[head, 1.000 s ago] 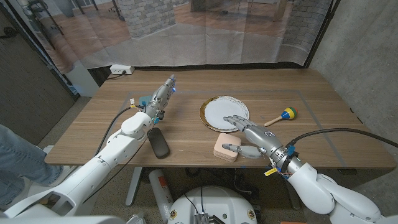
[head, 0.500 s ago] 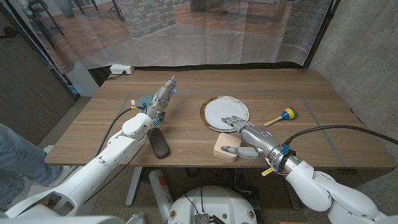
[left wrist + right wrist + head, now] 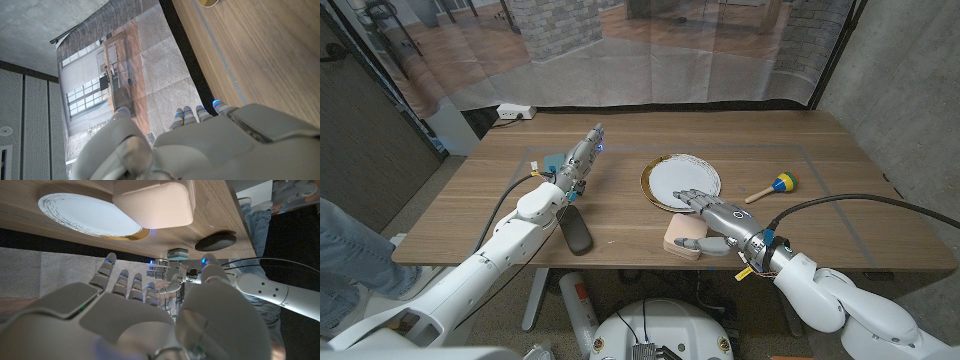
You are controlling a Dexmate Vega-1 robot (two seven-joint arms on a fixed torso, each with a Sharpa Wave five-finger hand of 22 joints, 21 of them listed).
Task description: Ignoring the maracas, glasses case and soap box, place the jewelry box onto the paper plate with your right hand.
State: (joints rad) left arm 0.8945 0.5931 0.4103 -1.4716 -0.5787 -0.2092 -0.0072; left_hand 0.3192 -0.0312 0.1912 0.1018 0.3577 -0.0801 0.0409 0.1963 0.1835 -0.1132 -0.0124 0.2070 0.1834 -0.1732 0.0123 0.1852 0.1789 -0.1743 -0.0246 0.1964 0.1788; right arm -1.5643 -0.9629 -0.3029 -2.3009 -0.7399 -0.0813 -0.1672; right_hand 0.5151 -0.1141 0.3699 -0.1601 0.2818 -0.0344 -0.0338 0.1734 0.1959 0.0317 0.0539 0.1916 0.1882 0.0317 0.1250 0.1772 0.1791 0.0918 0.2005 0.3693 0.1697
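Observation:
The jewelry box (image 3: 682, 236), a pale pink rounded box, lies near the table's front edge, just in front of the white gold-rimmed paper plate (image 3: 680, 183). My right hand (image 3: 713, 220) is beside the box on its right, fingers spread toward the plate's near rim and thumb above the box's front part, holding nothing. In the right wrist view the box (image 3: 154, 204) and plate (image 3: 85, 215) lie just beyond my right hand (image 3: 145, 315). My left hand (image 3: 578, 160) stays at the left with fingers stretched out, empty; its back (image 3: 210, 145) is seen over the table.
A black glasses case (image 3: 577, 230) lies left of the jewelry box. A small blue soap box (image 3: 548, 163) sits by my left hand. The maracas (image 3: 775, 186) lie right of the plate. Bare wood (image 3: 840, 215) stretches to the right.
My right hand has slid slightly left, closer to the jewelry box, with the thumb now hovering over it. The box, the plate and my left hand have not moved.

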